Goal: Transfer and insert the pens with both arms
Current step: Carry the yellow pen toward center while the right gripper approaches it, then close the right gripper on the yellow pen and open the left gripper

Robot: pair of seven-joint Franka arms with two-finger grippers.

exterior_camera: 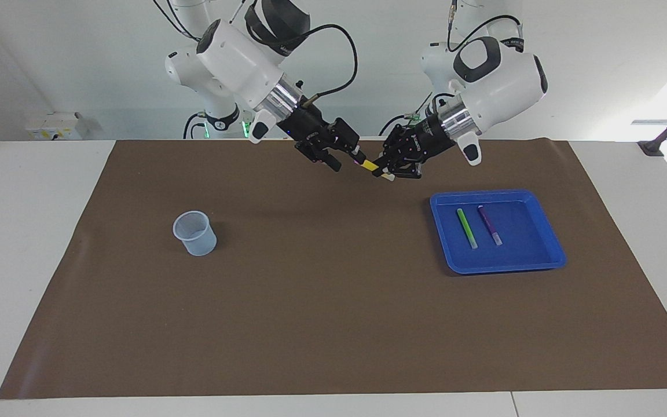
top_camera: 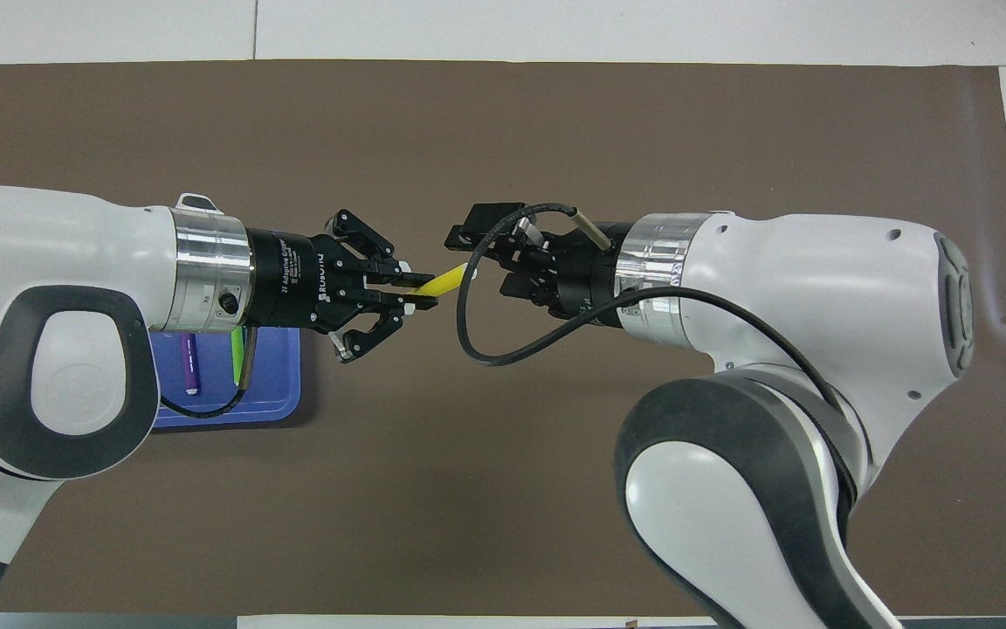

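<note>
Item, over the brown mat (exterior_camera: 333,324) at my end of the desk (exterior_camera: 32,231): yellow pen (exterior_camera: 370,165), held in the air, clenched near its back end by the fingers of my left gripper (exterior_camera: 385,174). Long axis runs along the desk's length, nearly level; the free pale end points toward my right arm and sits a little raised. Item: right gripper (exterior_camera: 350,159), fingers parted on either side of that free end, not clamped. Hazards, as I judge them: a left release before the right grips would drop the pen; an off-centre close would twist it; short overhang risks fingers colliding. Item, farther out: blue tray (exterior_camera: 548,231) holding green pen (exterior_camera: 466,228) and purple pen (exterior_camera: 489,225); clear cup (exterior_camera: 194,233).
</note>
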